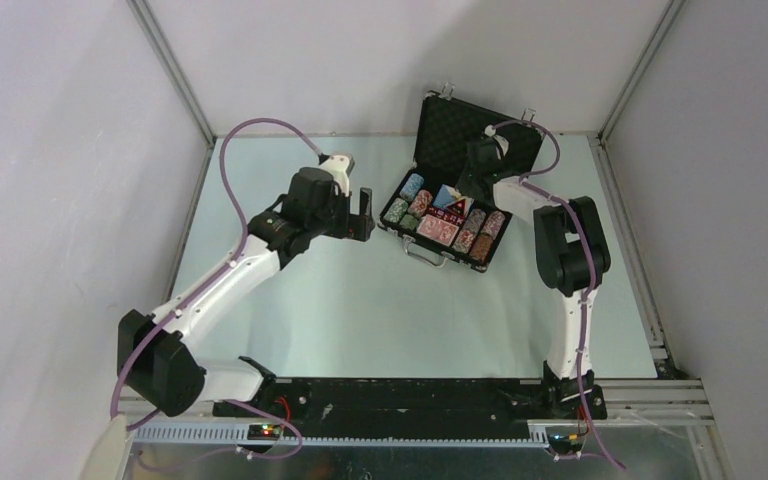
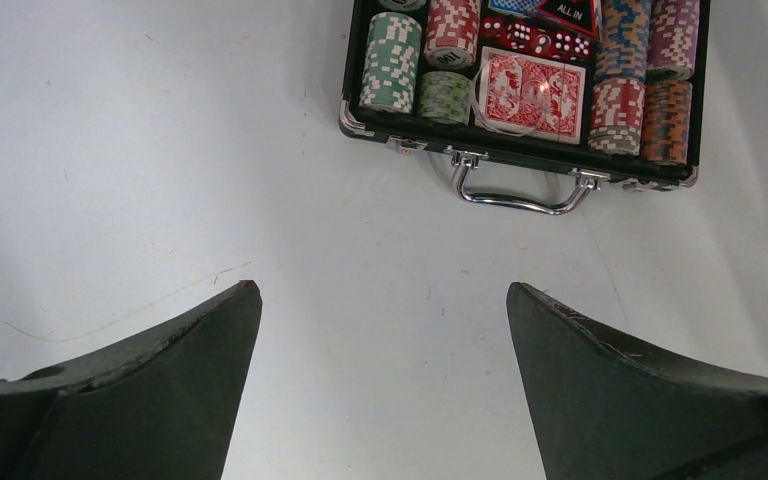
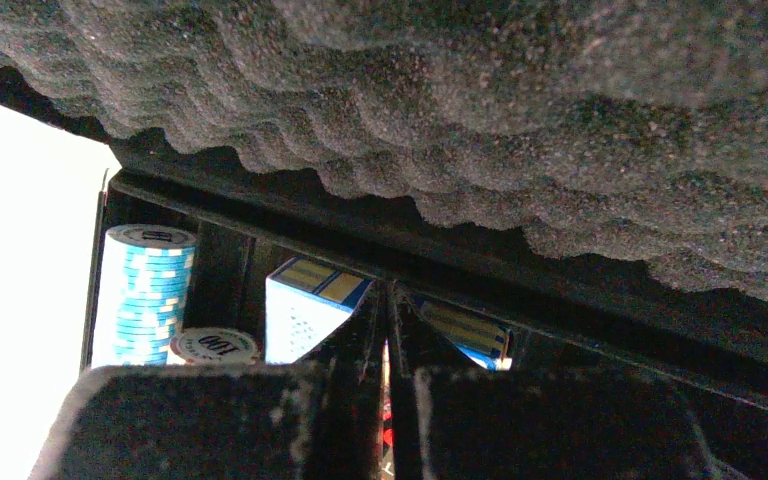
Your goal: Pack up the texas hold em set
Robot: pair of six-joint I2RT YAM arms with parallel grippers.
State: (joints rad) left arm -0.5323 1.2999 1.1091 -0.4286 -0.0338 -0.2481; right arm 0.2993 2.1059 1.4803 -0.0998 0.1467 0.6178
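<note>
The black briefcase lies open at the back of the table, its foam lid standing up. It holds chip stacks, a red card deck, red dice and the black "ALL IN" triangle. My right gripper is shut just in front of the lid, low over the case. In the right wrist view its fingertips meet in front of the blue card deck, beside a blue chip stack, with the foam lid overhead. My left gripper is open and empty left of the case, over bare table.
The case's silver handle points toward the arms. Blue, green and red chip stacks fill the case's left end. Grey walls and aluminium frame rails enclose the table on three sides.
</note>
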